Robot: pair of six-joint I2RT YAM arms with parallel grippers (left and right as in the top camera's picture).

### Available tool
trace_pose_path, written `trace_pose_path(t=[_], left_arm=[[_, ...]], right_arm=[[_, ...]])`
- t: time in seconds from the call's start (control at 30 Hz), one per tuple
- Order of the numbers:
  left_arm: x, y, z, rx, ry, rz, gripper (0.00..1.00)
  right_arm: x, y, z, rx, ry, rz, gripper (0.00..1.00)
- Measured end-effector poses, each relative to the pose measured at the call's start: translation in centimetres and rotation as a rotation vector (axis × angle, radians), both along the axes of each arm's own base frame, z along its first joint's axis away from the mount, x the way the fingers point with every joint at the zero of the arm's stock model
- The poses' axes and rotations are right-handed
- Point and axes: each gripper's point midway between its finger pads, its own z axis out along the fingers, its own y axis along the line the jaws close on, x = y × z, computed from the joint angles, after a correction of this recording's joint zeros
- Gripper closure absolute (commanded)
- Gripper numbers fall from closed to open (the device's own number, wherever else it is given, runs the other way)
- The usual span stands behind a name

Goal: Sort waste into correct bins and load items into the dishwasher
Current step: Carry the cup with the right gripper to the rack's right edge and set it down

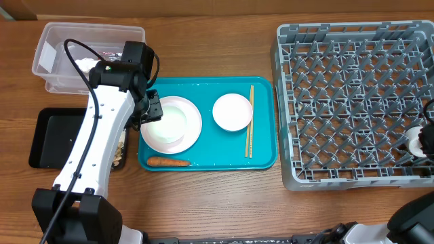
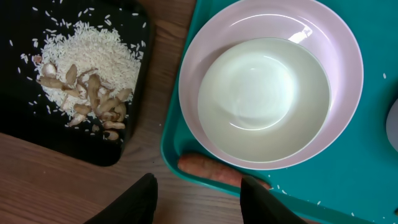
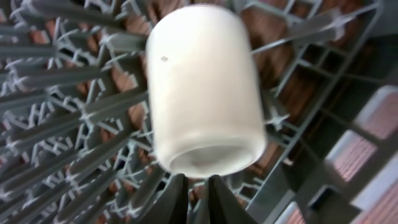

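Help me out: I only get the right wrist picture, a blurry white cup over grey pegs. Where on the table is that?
Observer: At the far right. The cup is at the right edge of a big grey rack.
Operator: Is anything waiting to go in?
Observer: Yes. A teal tray in the middle holds a plate with a bowl on it, a second bowl and chopsticks.
Operator: And the other arm?
Observer: The left gripper is open at that tray's left edge, beside the plate, with nothing between its fingers.
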Motion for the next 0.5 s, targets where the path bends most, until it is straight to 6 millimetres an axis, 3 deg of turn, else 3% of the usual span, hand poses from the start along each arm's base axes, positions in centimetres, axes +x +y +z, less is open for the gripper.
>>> trace_pose_path(t=[0.5], left_arm=[[0.0, 0.0, 0.0, -0.002, 0.001, 0.000, 0.54]], right_arm=[[0.8, -1.7, -0.8, -0.049, -0.001, -0.025, 0.85]])
